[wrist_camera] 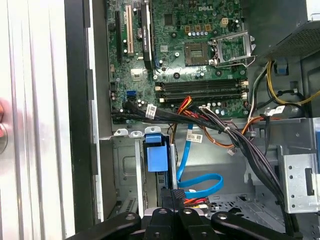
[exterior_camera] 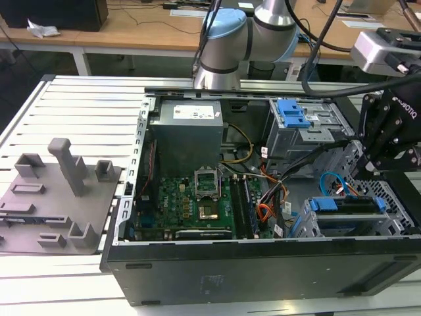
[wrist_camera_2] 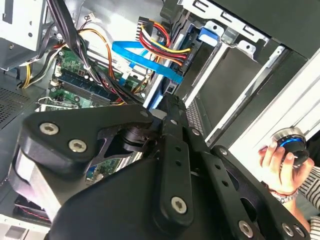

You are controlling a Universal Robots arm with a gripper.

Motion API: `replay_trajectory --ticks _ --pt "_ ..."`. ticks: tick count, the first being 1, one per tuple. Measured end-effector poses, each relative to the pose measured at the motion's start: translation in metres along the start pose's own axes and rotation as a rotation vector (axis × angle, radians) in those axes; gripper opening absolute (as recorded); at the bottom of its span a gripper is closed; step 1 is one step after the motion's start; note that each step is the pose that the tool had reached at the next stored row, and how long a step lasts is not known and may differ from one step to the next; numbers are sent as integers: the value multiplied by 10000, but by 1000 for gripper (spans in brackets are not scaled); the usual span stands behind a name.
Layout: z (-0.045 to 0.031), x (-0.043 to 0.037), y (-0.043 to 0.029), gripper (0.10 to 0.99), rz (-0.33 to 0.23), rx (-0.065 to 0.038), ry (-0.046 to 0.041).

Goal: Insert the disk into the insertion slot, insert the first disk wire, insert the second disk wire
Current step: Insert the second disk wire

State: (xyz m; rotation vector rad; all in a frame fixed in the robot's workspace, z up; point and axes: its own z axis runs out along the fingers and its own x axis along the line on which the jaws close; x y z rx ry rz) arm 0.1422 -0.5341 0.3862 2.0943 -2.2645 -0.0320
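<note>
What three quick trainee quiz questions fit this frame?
1. True or false: the silver hard drive in its blue plastic carrier sits in the silver perforated sheet-metal drive cage.
2. In the first wrist view, what colour is the flat ribbon cable closest to the black end effector? A red, B blue, C white.
3. In the second wrist view, what does the person's hand rest on?

Key: 1 true. 2 B. 3 a round black knob with a blue ring.
</note>
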Motion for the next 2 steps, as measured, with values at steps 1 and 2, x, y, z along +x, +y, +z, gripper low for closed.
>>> replay_trajectory --ticks 1,2 --pt "0 0 0 106 0 0 0" --pt "0 0 0 106 0 0 0"
